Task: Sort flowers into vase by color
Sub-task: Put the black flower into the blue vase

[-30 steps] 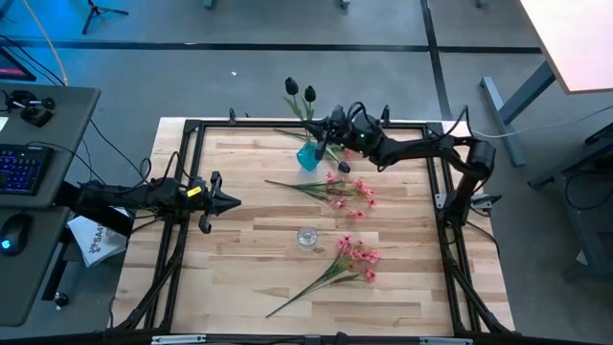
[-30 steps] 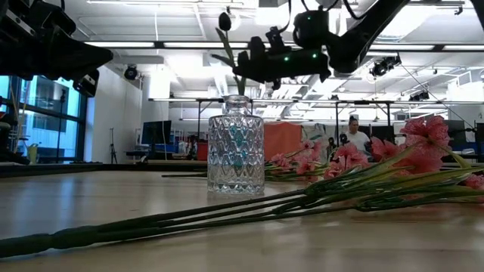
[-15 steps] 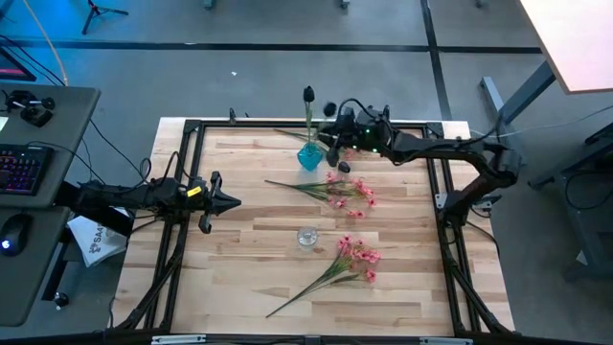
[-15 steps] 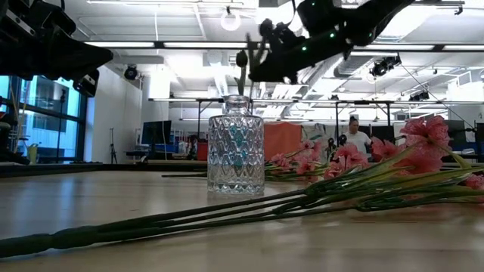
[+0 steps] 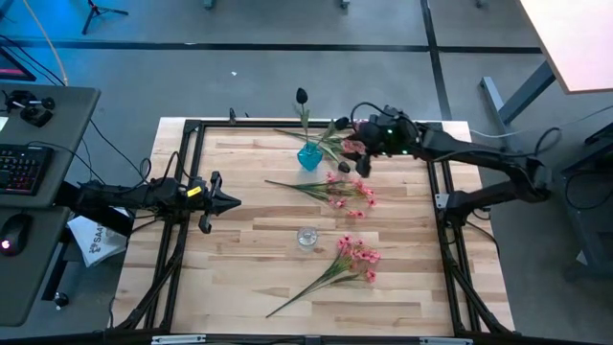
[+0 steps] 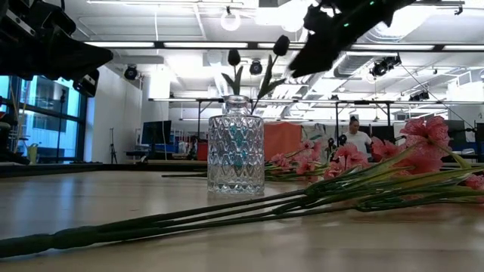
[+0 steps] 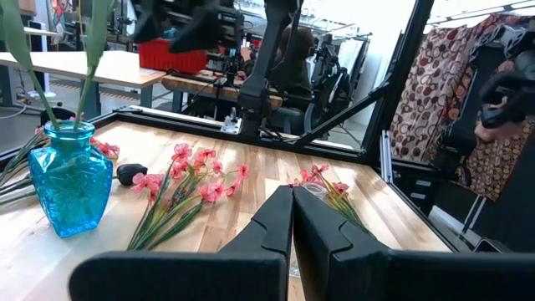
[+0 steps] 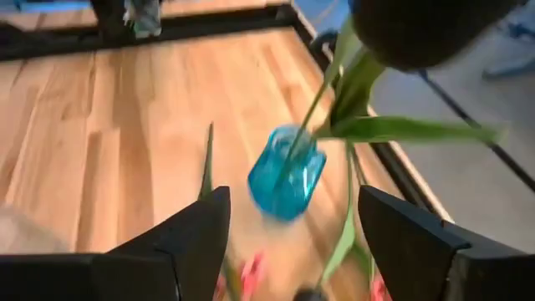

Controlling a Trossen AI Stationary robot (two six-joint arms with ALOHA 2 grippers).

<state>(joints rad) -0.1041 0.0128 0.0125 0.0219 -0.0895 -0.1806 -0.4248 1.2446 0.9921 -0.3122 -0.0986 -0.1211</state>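
The left gripper (image 5: 230, 201) waits at the left side of the table (image 5: 239, 287), well above the wood. Its two fingers (image 7: 288, 230) are pressed together with nothing between them.

Near the back edge of the table stands a blue vase (image 5: 308, 156). Two black buds (image 6: 234, 57) on green stems stand in it, poking up above its neck. In the low view they show behind a clear glass vase (image 6: 236, 146), which sits near the middle of the table.

Just right of the blue vase lies a spray of pink flowers (image 5: 347, 195) with its long stem pointing left. One more black bud (image 7: 131, 174) lies on the wood between the blue vase and these pink flowers. A second pink spray (image 5: 353, 257) lies closer to the front, right of the clear glass vase (image 5: 306, 237), with its stem running toward the front left.

The right gripper (image 5: 356, 144) hangs in the air at the back of the table, just right of the blue vase (image 8: 287, 173). Its fingers (image 8: 188, 242) are spread wide apart and hold nothing. A few more pink blossoms (image 5: 352, 147) lie on the table under it.
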